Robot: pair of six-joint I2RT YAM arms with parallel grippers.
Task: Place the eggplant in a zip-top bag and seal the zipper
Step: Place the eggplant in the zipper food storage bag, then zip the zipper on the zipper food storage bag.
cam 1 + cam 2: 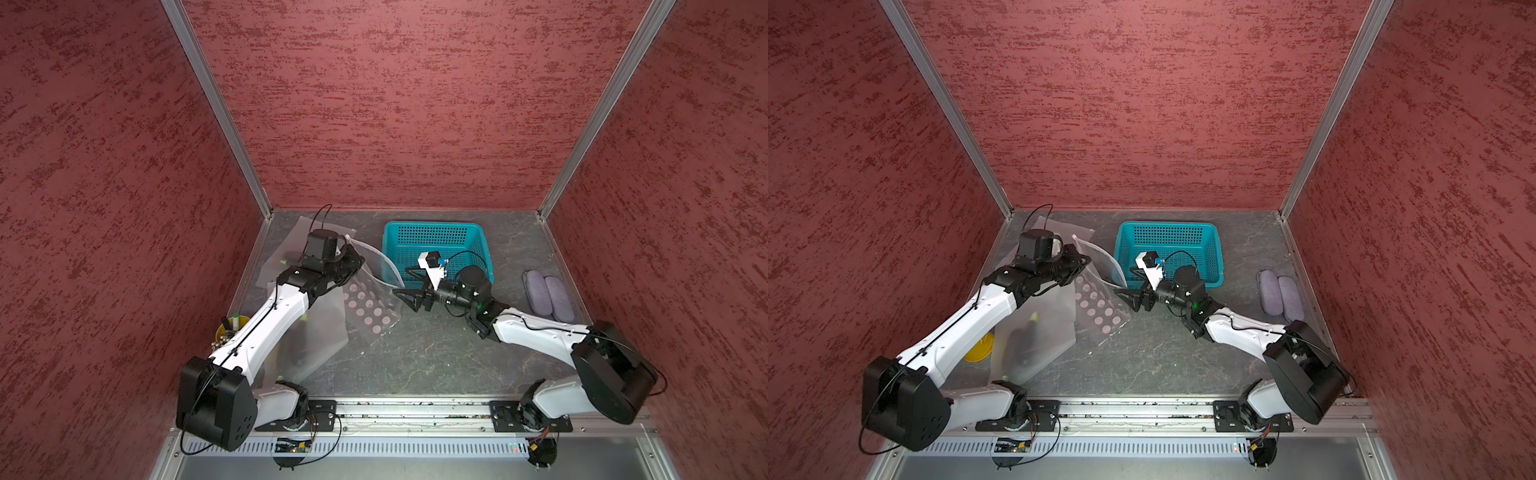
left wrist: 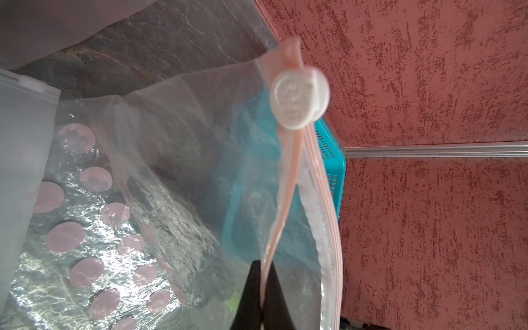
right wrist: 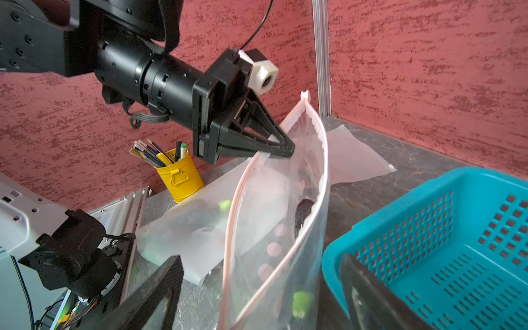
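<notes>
The clear zip-top bag [image 1: 368, 307] [image 1: 1100, 309] with pink dots is lifted at its mouth. My left gripper [image 1: 356, 261] [image 1: 1084, 262] [image 2: 264, 265] [image 3: 287, 150] is shut on one pink zipper lip, and the other lip bows away, so the mouth gapes. The white slider [image 2: 298, 98] [image 3: 305, 94] sits at the raised end of the zipper. Inside the bag lies the dark eggplant [image 3: 304, 213], its green stem [image 3: 301, 301] showing through the film near the mouth. My right gripper [image 1: 400, 281] [image 1: 1124, 281] [image 3: 260, 263] stands open just outside the mouth, holding nothing.
A teal perforated basket [image 1: 436, 253] [image 3: 428, 245] stands right behind my right gripper. Frosted bags [image 1: 1030, 345] with dark vegetables lie under the left arm. A yellow pencil cup [image 3: 177, 177] sits at the left wall. Two grey-purple pads [image 1: 548, 297] lie at the right.
</notes>
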